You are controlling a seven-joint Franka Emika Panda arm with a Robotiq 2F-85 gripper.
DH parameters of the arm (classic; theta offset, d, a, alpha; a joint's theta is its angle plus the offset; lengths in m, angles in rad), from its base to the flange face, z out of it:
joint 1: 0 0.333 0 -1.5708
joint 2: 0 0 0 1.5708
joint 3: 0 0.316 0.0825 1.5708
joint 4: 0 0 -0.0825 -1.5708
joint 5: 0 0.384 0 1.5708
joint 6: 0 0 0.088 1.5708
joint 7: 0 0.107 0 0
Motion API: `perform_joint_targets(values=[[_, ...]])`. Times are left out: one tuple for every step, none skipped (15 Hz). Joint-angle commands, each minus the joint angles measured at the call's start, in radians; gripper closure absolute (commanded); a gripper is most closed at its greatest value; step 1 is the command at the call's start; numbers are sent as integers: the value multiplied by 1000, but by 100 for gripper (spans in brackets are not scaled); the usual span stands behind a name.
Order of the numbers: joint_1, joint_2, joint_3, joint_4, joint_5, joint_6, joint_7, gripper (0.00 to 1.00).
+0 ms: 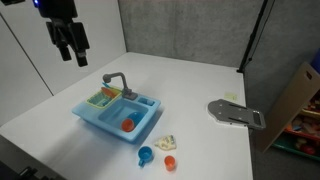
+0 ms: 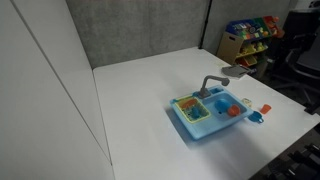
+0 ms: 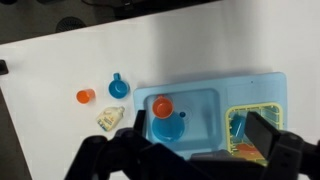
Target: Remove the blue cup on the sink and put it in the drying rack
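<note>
Standing on the white desk just beside the light blue plastic toy sink, the small blue handled plastic cup; black tool hangs high, fingers spread.

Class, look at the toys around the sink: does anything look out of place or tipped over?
The blue cup sits on the table beside the sink, not on it, next to a small orange cup. Nothing looks spilled.
</note>
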Motion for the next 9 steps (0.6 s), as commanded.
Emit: perform_joint_targets(values=[[-10,-70,-2,-20,-9,-57,-76,0],[-10,-82,-5,-22,-5,-70,-100,0],[-9,-93,-7,-24,-3,-80,-126,0],[-6,-107,-13,-30,6,-82,-164,0],[-5,-117,-18,-32,10,-86,-197,0],[-5,-125,-21,-34,12,-89,-217,0],[-5,-129,-24,-35,14,-92,-233,0],[-5,-135,-27,-38,13,-94,-247,0],[-5,-137,-26,-41,7,-95,-255,0]])
